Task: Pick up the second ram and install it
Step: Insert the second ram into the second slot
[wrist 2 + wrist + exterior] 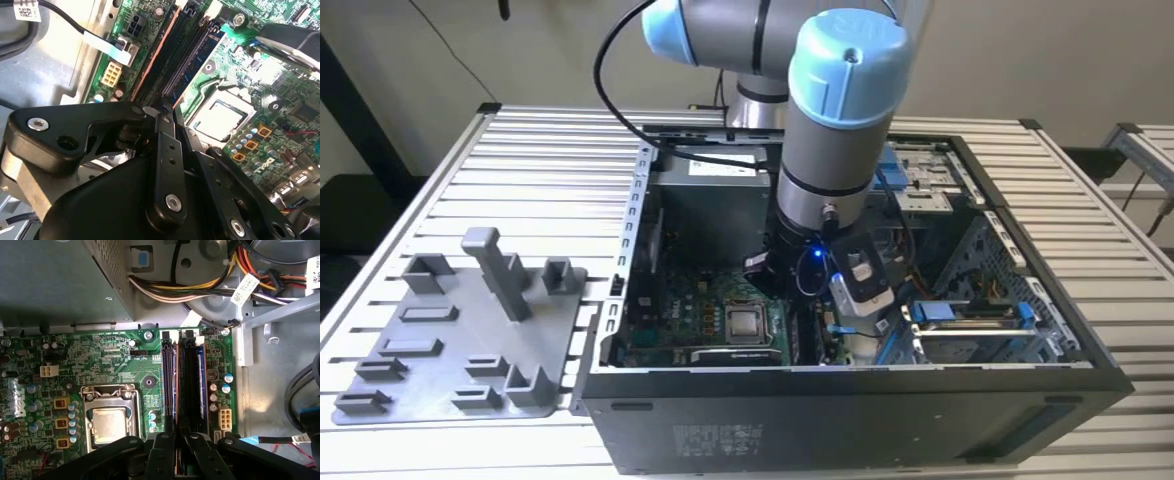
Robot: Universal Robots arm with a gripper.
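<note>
Two memory slots are what this moment is turning on, and you are looking at a job I judge to be in its last part.

In the exterior view, your arm is reaching down into the open computer case [854, 385] lying on the slatted tabletop [520, 170]. The gripper [790, 285] is hanging low over the motherboard [680, 310], beside the processor socket. The grey fixture tray [454, 330] is sitting well apart, toward the exterior view's left, and you are seeing no stick on it.

In the second wrist view, the gripper [167, 112] is showing its jaws drawn almost together on a thin, copper-edged strip. That strip is running away from them along a dark slot. I am taking it for the second ram [156, 55], seen edge-on. A blue stick [192, 60] is already standing in a neighbouring slot.

In the first wrist view, the gripper [176, 437] is still around that same edge. The second ram [176, 385] is lining up with its slot, between the processor socket [110, 420] and the blue stick [200, 380]. So the pickup is looking done to you. Whether the stick is fully seated and its end latches are closed, you cannot tell; the jaws are just starting to let go of it.
</note>
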